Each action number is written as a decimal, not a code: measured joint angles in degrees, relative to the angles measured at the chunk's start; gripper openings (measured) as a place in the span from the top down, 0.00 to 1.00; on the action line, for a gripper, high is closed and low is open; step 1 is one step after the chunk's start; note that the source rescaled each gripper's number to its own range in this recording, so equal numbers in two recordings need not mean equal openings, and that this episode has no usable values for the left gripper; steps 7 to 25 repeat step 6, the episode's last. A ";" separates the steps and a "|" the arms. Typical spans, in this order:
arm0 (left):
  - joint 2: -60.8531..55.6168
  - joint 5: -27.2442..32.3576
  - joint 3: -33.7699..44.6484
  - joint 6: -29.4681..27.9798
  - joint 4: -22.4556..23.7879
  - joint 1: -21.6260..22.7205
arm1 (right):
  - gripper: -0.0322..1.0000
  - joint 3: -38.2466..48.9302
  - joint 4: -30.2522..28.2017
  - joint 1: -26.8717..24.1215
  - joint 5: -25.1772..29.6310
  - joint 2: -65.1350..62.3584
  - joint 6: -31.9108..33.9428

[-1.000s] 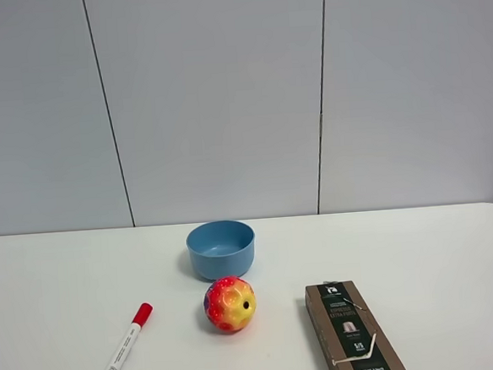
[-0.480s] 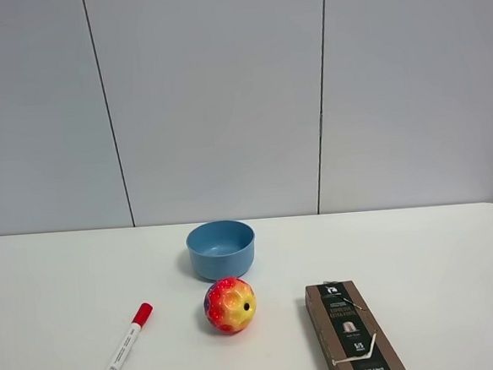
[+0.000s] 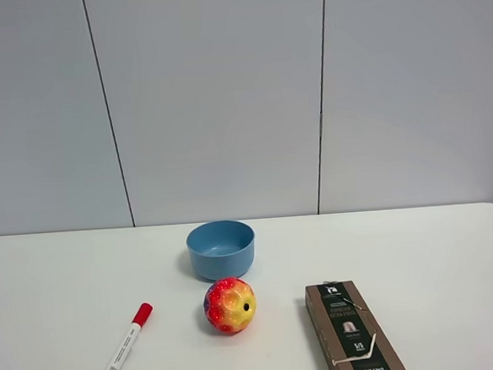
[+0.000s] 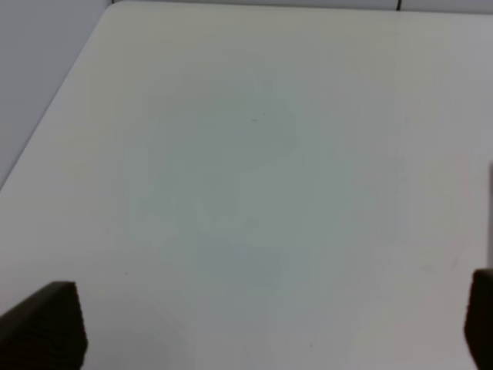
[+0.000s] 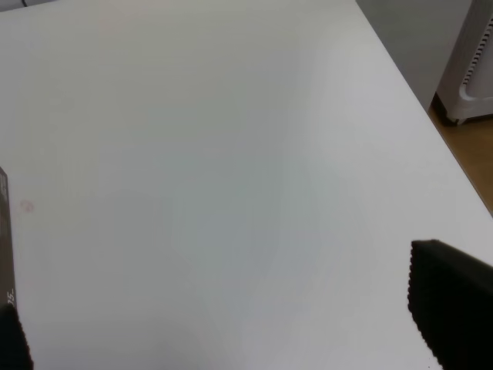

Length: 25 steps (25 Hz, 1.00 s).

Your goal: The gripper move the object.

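Note:
The small rainbow ball (image 3: 230, 305) sits on the white table (image 3: 437, 248), just in front of the blue bowl (image 3: 221, 248). No arm or gripper shows in the exterior high view. In the left wrist view my left gripper (image 4: 262, 327) is open over bare table, with only the black fingertips (image 4: 42, 324) showing at the frame's corners. In the right wrist view my right gripper (image 5: 231, 324) is open over bare table, with a black fingertip (image 5: 451, 308) at the corner. The ball shows in neither wrist view.
A red-capped marker (image 3: 121, 350) lies at the front left. A dark brown box (image 3: 354, 330) lies at the front right, and its edge shows in the right wrist view (image 5: 4, 231). The table's right edge (image 5: 416, 100) and the floor beyond show there.

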 joint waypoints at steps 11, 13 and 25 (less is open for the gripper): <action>0.00 0.00 0.00 0.00 0.00 0.00 | 0.00 0.00 0.00 0.00 0.00 0.00 0.00; 0.00 0.00 0.00 0.00 0.00 0.00 | 0.00 0.00 0.00 0.00 0.00 0.00 0.00; 0.00 0.00 0.00 0.00 0.00 0.00 | 0.00 0.00 0.00 0.00 0.00 0.00 0.00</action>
